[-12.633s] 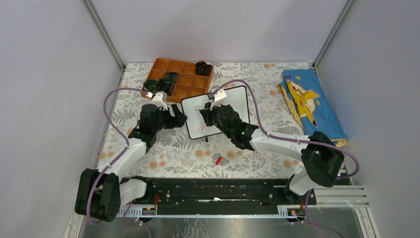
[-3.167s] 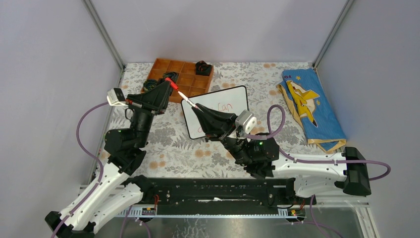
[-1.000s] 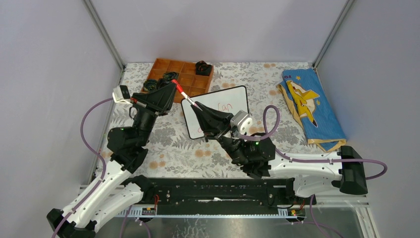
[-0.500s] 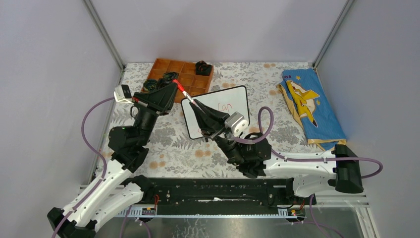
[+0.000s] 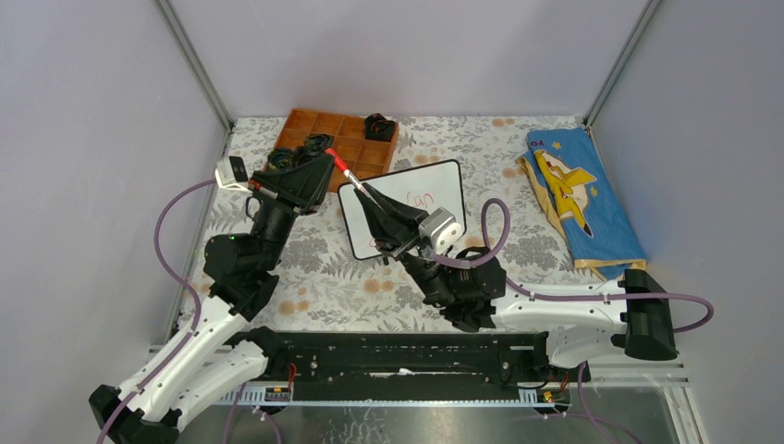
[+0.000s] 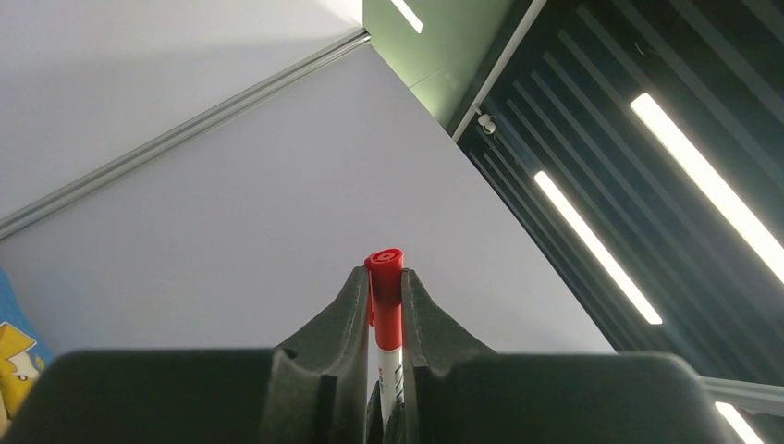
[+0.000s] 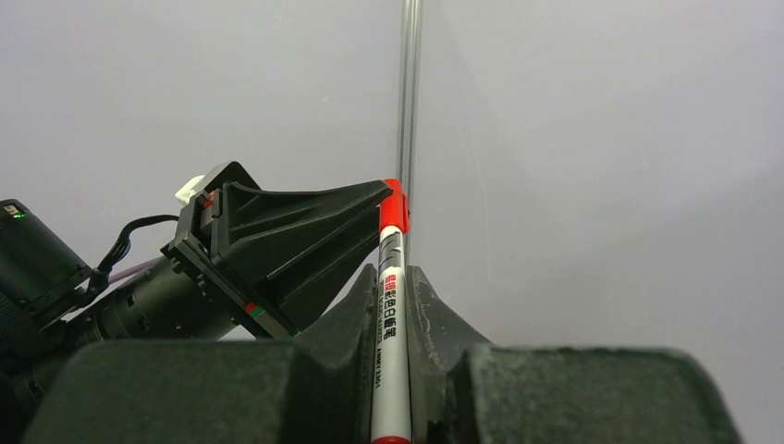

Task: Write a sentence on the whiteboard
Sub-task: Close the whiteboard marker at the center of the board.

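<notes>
The floral-covered table point(image 5: 305, 277) carries the whiteboard point(image 5: 444, 176) at its middle. An orange compartment tray point(image 5: 347, 157) lies just beyond the board's far-left corner, and a blue cloth point(image 5: 578, 199) lies well apart to the right. Both arms reach in over that far-left corner and meet tip to tip.

The right gripper point(image 5: 362, 192) is clamped on the white barrel of a marker point(image 5: 356, 185); its wrist view shows the printed barrel point(image 7: 388, 314) pinched between the two fingers. The left gripper point(image 5: 325, 164) is closed on the marker's red cap point(image 5: 338, 165), seen from its own wrist as a red end point(image 6: 385, 277) squeezed between the fingers.

The marker's long axis runs diagonally, cap end far-left toward the left arm and barrel near-right toward the right arm. The marker is held raised above the board's corner, not resting on it. Any next move, whether pressing cap and barrel together or pulling them apart, would probably have to run along that line. The right arm is the nearer one to the board, which lies below its gripper and to the right.

Of the sentence point(image 5: 421, 199), only a thin red word like "can" reads in the top view. All but the start of a lower line is covered by the right wrist. The marker's tip is hidden, and whether the cap is fully seated cannot be told.
</notes>
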### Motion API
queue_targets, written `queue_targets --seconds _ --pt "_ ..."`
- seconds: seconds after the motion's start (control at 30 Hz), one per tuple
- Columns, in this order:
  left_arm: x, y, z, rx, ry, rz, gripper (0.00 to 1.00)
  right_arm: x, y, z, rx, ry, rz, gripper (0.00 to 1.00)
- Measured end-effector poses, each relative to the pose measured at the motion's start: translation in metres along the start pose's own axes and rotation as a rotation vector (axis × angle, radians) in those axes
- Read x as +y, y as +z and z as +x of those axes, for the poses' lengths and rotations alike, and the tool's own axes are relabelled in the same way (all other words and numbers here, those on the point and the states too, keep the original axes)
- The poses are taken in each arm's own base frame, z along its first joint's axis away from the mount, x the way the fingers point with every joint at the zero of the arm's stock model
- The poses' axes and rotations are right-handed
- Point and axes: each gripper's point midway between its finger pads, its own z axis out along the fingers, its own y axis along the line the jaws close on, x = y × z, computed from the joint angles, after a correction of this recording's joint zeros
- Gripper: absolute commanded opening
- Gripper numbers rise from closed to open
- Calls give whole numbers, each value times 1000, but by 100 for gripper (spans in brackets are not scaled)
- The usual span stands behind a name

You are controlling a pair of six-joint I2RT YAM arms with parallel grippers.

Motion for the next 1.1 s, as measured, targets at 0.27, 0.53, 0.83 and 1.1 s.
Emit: queue_targets --seconds 0.27,0.53,0.83,1.1 --pt "-3 4 2 15 4 7 0 -2 1 -4 -15 8 8 0" --pt "-21 22 12 77 12 55 0 -10 3 -22 -88 39 45 0" --pt "-55 47 33 200 76 150 0 -23 -1 -59 -249 144 88 0" --pt "-65 46 39 241 118 189 12 -22 -4 -67 -293 196 69 0"
